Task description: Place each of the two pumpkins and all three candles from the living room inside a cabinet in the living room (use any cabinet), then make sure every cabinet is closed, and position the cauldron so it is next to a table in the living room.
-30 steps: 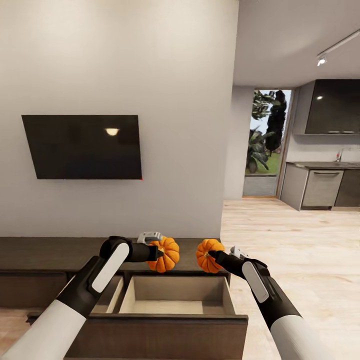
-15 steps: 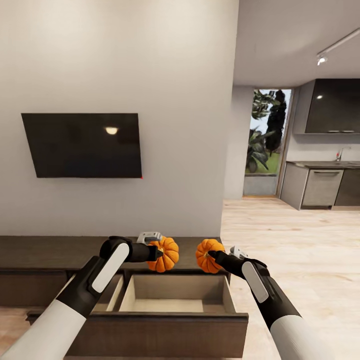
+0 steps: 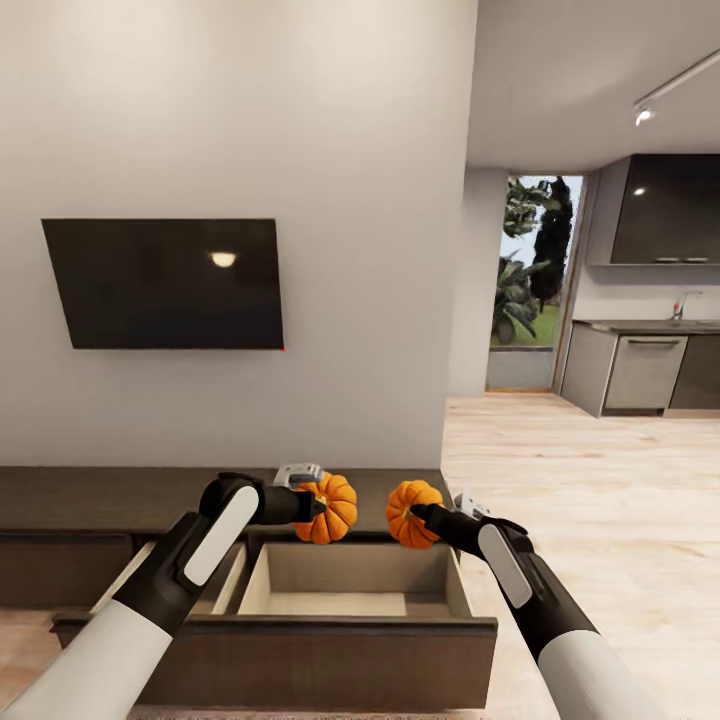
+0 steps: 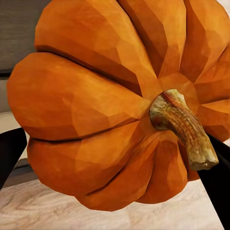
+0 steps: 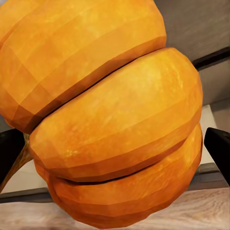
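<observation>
Since a second ago the right pumpkin [image 3: 413, 513] has edged slightly toward 9 o'clock, nearer the other one, and the camera has tipped down a little, so the TV [image 3: 163, 284] sits higher in the head view; the left arm has hardly moved.

From the head, the left gripper [image 3: 318, 507] holds the left pumpkin [image 3: 329, 508] and the right gripper [image 3: 412, 514] holds the right one, each clamped on its fruit. Both hang over the back edge of the open drawer [image 3: 355, 582] of the cabinet [image 3: 90, 500], whose pale inside lies at 6 o'clock from them. A second drawer at 9 o'clock also looks pulled out.

At the left wrist, the pumpkin's [image 4: 110, 100] ribbed top and stem face the lens, dark fingers [image 4: 10, 153] showing at its flanks, pale drawer wood beneath.

At the right wrist, the pumpkin [image 5: 105, 110] is seen side-on, gripped between dark fingers [image 5: 218, 146].

To place them well, I would bring both toward the robot until they are over the drawer's middle, clear of the cabinet top, lower them close to the floor before opening, and keep them apart so neither rolls out.
</observation>
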Controlling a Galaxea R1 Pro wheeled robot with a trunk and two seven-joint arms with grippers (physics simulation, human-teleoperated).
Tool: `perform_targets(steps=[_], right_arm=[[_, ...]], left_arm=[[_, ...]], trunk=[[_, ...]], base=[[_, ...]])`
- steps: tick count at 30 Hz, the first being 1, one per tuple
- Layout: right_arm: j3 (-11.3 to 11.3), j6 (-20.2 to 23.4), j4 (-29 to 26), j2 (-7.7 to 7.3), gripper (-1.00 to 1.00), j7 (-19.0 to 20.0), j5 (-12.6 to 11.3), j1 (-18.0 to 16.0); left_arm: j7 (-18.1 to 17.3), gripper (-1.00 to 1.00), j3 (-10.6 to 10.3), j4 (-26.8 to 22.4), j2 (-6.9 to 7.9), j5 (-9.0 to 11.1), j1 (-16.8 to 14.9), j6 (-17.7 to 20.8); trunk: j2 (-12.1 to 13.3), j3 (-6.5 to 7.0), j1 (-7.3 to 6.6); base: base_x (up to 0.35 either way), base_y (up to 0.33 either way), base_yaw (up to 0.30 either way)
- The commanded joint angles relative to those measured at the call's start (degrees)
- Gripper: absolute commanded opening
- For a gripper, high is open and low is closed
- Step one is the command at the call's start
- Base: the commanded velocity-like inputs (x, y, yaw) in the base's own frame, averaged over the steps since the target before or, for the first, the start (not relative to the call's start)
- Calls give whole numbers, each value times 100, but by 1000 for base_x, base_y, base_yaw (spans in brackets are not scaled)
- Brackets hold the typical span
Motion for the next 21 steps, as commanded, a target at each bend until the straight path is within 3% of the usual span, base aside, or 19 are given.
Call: perform_targets(steps=[1, 14, 21], right_arm=[[12, 36, -10, -1, -100, -54, -63, -4], [55, 140, -4, 5, -100, -58, -50, -15], [240, 142, 5, 7, -100, -72, -44, -21]], left_arm=[[63, -100, -13, -6, 5, 60, -6, 7], [29, -100, -48, 51, 14, 59, -11, 3], [63, -100, -64, 105, 14, 52, -15, -1]], trunk=[[-46, -25, 22], [-567, -258, 308], [-848, -384, 461]], base=[[0, 0, 0], [0, 0, 0], [0, 0, 0]])
